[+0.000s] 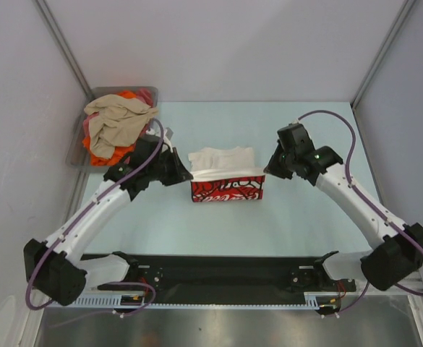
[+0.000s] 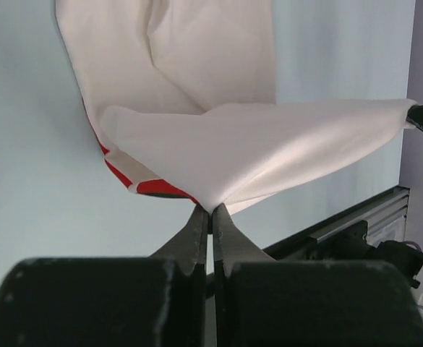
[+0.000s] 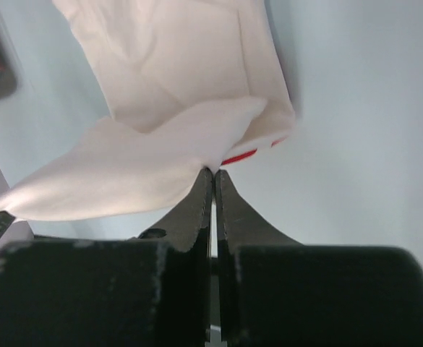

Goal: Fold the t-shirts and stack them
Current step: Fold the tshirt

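White shirt point(image 1: 222, 159) with red print hangs over mid-bench point(image 1: 305, 217), partly folded. Left tool point(image 2: 211, 210) is pinched tight on one edge and right tool point(image 3: 215, 172) on the opposite edge, with the cloth lifted between them. Other shirts point(image 1: 113, 124) are heaped in the grey tray point(image 1: 110, 90) at the far left.

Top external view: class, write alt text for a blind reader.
The left hand and right hand pinch opposite sides of a white t-shirt with red print above the table. A grey tray of crumpled shirts sits back left.
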`<action>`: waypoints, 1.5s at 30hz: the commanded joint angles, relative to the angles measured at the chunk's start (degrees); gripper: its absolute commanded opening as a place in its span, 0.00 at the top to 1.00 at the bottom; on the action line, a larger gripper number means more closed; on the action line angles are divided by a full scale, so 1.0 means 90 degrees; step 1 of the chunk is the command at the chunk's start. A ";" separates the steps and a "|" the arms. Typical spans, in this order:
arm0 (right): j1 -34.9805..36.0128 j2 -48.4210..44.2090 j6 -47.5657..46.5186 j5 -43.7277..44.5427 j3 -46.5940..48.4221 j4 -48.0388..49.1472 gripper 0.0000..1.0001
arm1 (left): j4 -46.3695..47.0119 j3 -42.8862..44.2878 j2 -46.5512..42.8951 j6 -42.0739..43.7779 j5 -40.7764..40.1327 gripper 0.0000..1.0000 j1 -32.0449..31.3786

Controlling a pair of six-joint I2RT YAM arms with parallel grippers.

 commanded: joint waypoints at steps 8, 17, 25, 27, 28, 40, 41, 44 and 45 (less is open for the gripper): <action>-0.1080 0.1993 -0.1290 -0.0588 0.1845 0.0478 1.00 | 0.0074 0.1658 0.2101 0.0816 0.0229 1.00 0.1037; -0.1188 0.3701 -0.1563 -0.0920 0.3212 0.0487 1.00 | 0.0269 0.2410 0.3497 0.0787 0.0503 1.00 0.1564; -0.1344 0.4650 -0.1564 -0.1174 0.3945 0.0497 1.00 | 0.0377 0.3152 0.4699 0.0670 0.0688 1.00 0.1799; -0.1373 0.4923 -0.1544 -0.1252 0.4072 0.0497 1.00 | 0.0386 0.3328 0.5011 0.0660 0.0689 1.00 0.1818; -0.1393 0.5021 -0.1534 -0.1310 0.4179 0.0507 1.00 | 0.0396 0.3368 0.5110 0.0621 0.0689 1.00 0.1838; -0.1617 0.6651 -0.1836 -0.1545 0.6316 -0.0349 0.52 | -0.0976 0.6186 0.7323 0.0786 0.0620 0.51 0.2101; -0.1666 0.6682 -0.1953 -0.1565 0.6696 -0.0488 0.49 | -0.1290 0.7031 0.7472 0.0835 0.0514 0.48 0.2131; -0.1793 0.6313 -0.2051 -0.1536 0.6614 -0.0704 0.44 | -0.1869 0.7558 0.7330 0.0972 0.0348 0.43 0.2180; -0.1812 0.6118 -0.2042 -0.1516 0.6418 -0.0704 0.44 | -0.1850 0.7364 0.7105 0.0972 0.0289 0.42 0.2160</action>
